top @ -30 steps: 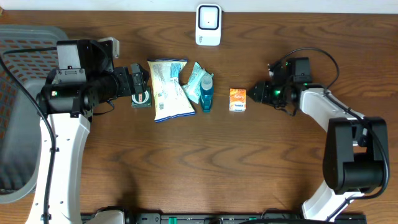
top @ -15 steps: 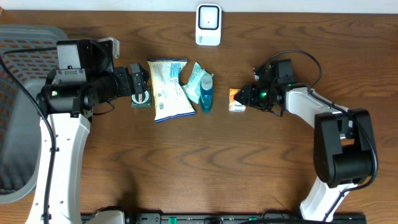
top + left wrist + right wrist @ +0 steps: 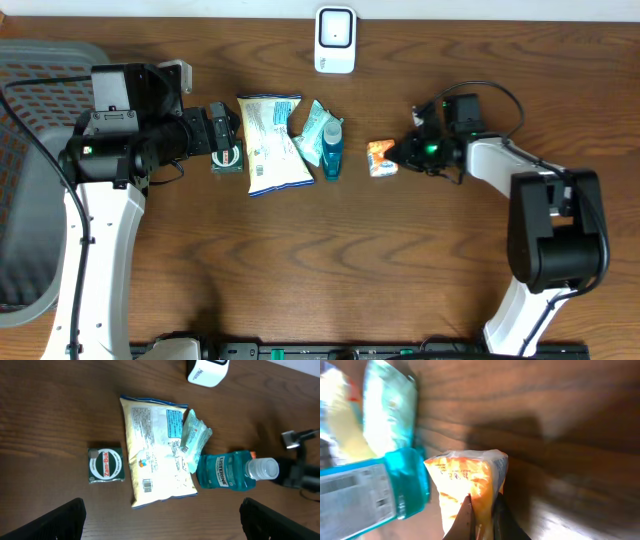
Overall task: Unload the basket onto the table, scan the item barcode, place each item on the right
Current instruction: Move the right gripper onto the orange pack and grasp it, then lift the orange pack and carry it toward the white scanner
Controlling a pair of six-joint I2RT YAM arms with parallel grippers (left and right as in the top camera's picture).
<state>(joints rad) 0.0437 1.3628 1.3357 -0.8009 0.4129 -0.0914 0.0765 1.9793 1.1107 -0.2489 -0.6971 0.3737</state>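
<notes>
My right gripper (image 3: 481, 516) is clenched on the near edge of the small orange packet (image 3: 470, 485), the two fingertips pinching a thin fold of it low in the wrist view. From overhead the right gripper (image 3: 402, 154) meets the orange packet (image 3: 381, 158) at its right side. The packet sits slightly askew on the wooden table (image 3: 330, 270), just beside the Listerine bottle (image 3: 331, 155); I cannot tell whether it is off the wood yet. Since the hold is only on an edge, I judge the packet could swivel or slip, so I would lift it straight and slowly. It should clear the bottle's cap before I swing it toward the white scanner (image 3: 335, 40) at the far edge of the table. No barcode shows on the faces I can see, so I would plan to roll the wrist in front of the scanner until the printed side meets its window, and pause there rather than sweep past. My left gripper (image 3: 162, 527) hangs spread wide, holding nothing, above the Zam-Buk tin (image 3: 105, 465) and the white snack bag (image 3: 155, 455). A teal tissue pack (image 3: 195, 435) lies against the bag, and the grey basket (image 3: 30, 100) stands at the far left.
</notes>
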